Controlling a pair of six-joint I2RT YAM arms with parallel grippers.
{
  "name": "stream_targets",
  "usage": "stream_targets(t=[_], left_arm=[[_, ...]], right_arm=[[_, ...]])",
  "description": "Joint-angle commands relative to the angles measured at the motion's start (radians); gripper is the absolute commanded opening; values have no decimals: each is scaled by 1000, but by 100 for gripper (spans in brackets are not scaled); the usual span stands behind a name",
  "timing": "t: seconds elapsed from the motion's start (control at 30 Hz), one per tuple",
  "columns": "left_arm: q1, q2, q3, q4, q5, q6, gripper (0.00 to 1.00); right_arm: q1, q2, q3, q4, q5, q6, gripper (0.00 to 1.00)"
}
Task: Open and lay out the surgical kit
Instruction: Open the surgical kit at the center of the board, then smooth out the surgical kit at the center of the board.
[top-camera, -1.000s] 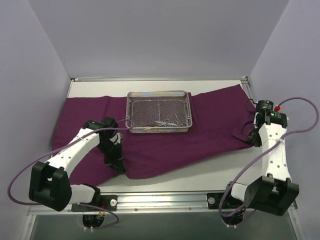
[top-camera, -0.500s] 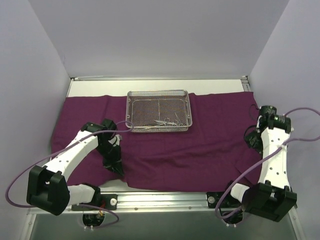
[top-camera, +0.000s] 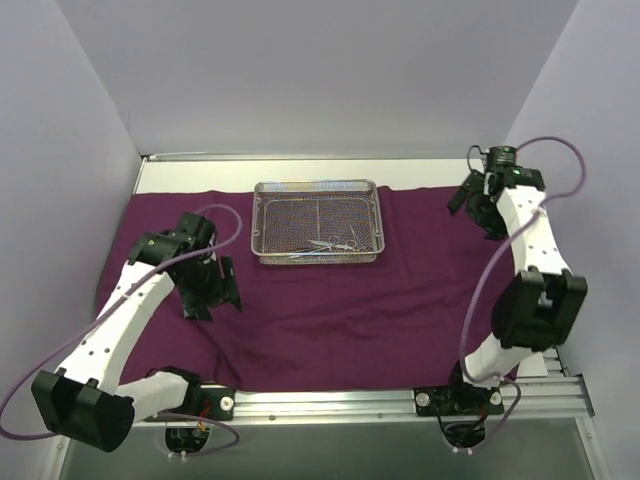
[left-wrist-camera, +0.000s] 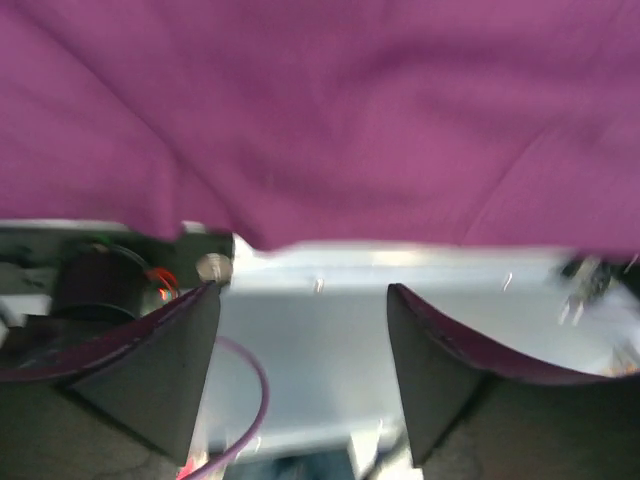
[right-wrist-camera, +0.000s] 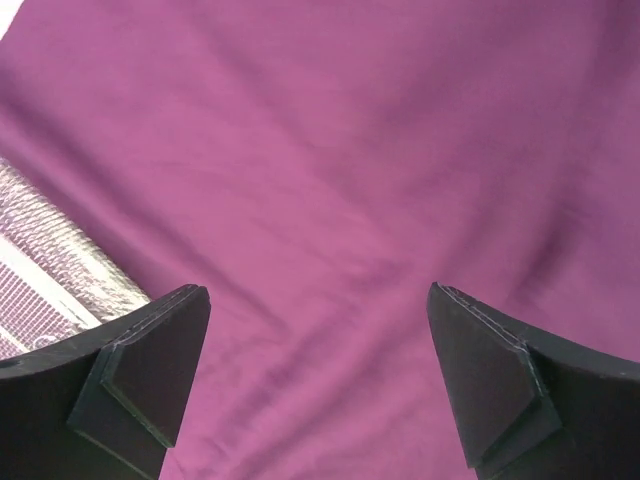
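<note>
Across the worktop (top-camera: 200, 175) the purple cloth wrap (top-camera: 400, 290) now lies unfolded, its near edge reaching the front rail (top-camera: 330, 400) at 6 o'clock. A second ago that edge sat short of the rail and the 3 o'clock corner was bunched. The wire-mesh tray (top-camera: 318, 185) sits on the cloth at about 12 o'clock, same spot as before, with the thin silver instruments (top-camera: 325, 245) still inside, toward its near side.

The left end effector (top-camera: 212, 305) was clamped on the near flap at 7 o'clock. It has let go and lifted to about 9 o'clock, fingers spread with nothing between them in the wrist view. The right end effector (top-camera: 475, 208) has released the right corner and swung up to 2 o'clock, also spread wide and empty over the cloth.

My read is that the unwrap step is basically done and both arms are free. Still left is laying the instruments out of the tray. The thin, overlapping handles look awkward to pick singly.
</note>
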Motion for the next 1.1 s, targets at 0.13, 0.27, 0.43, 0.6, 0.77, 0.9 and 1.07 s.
stream_targets(t=[0.13,0.27,0.43,0.6,0.77,0.9,1.07], left_arm=[[121,171,319,-27,-352,14,97],[188,350,365,65,-323,89,94],[247,640,529,78,-400,146,94],[256,1023,808,-1,-440,155,94],[262,1200,1014,-80,-400,140,95],[268,1307,1137,-116,-340,150,93],[282,1429,1229,-122,-250,170,81]], right_arm=[[142,360,293,-56,-31,-126,100],[148,443,366,-62,-44,-181,100],[176,506,390,-57,-44,-209,100],[200,586,429,-61,-36,-223,100],[217,666,456,-44,-15,-220,100],[225,709,453,-18,-7,-212,100],[229,785,478,-7,12,-204,100]])
